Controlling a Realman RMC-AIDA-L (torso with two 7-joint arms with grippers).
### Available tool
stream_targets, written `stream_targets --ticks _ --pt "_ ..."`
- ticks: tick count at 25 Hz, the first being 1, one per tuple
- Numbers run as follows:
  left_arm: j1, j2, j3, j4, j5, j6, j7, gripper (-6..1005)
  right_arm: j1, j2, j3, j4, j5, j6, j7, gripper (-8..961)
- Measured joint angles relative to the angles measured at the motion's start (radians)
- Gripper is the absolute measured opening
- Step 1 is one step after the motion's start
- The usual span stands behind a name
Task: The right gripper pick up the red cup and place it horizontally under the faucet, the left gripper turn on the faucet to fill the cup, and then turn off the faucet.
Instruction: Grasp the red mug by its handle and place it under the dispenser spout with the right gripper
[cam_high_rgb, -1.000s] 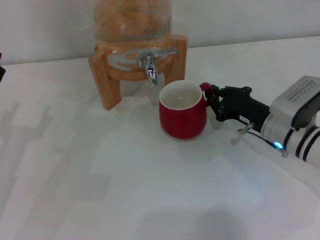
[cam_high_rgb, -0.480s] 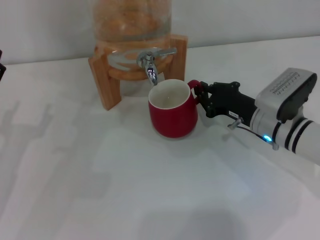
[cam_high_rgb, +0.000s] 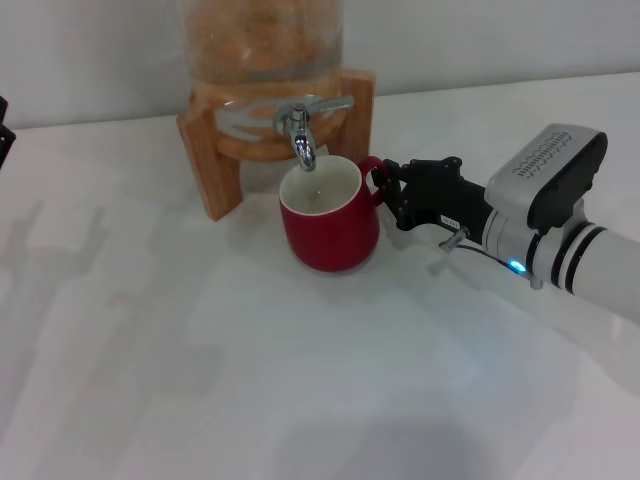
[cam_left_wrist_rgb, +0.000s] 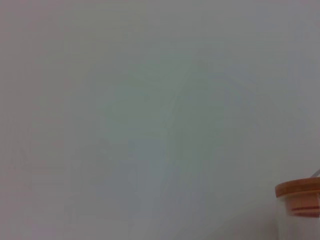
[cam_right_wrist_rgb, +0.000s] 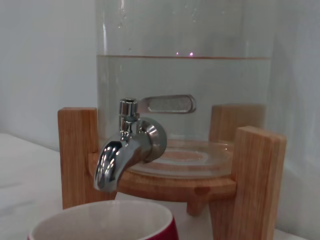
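- Standing upright on the white table (cam_high_rgb: 300, 380), the red cup (cam_high_rgb: 330, 230) sits directly in front of the wooden stand (cam_high_rgb: 210, 150), its white inside facing up.
- The cup's open mouth lies just below the faucet (cam_high_rgb: 298, 135); in the head view the spout tip hangs over the back part of the rim, slightly toward the robot's left of the cup's middle.
- The right gripper (cam_high_rgb: 392, 195) reaches in from the robot's right, low over the table, and its black fingers are clamped on the cup's red loop handle, which points toward that arm.
- So the cup lies just off the tips of the right gripper, on the robot's left of it, with the handle between the fingers and the cup's body outside them.
- Behind the fingers come the grey ribbed wrist block (cam_high_rgb: 545, 175) and the white arm with black bands, where a blue light shows.
- The right wrist view looks over the cup rim (cam_right_wrist_rgb: 102, 220) at the chrome faucet (cam_right_wrist_rgb: 127, 150): the spout curves down toward the cup and the flat lever handle (cam_right_wrist_rgb: 167, 103) lies level, pointing sideways.
- The glass dispenser (cam_right_wrist_rgb: 185, 90) behind it holds clear liquid; its level shows as a line high on the glass.
- The left gripper is barely visible, just its black tip at the left edge of the head view; the left wrist view shows mostly a blank pale wall, with an orange lid edge (cam_left_wrist_rgb: 300, 192) in one corner.
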Motion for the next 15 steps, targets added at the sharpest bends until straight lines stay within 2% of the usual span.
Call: stream_targets --ticks 15 --pt "0.0 0.0 0.011 -0.001 0.0 0.0 -0.002 833 0.007 0.002 0.011 0.0 0.004 0.015 0.001 118"
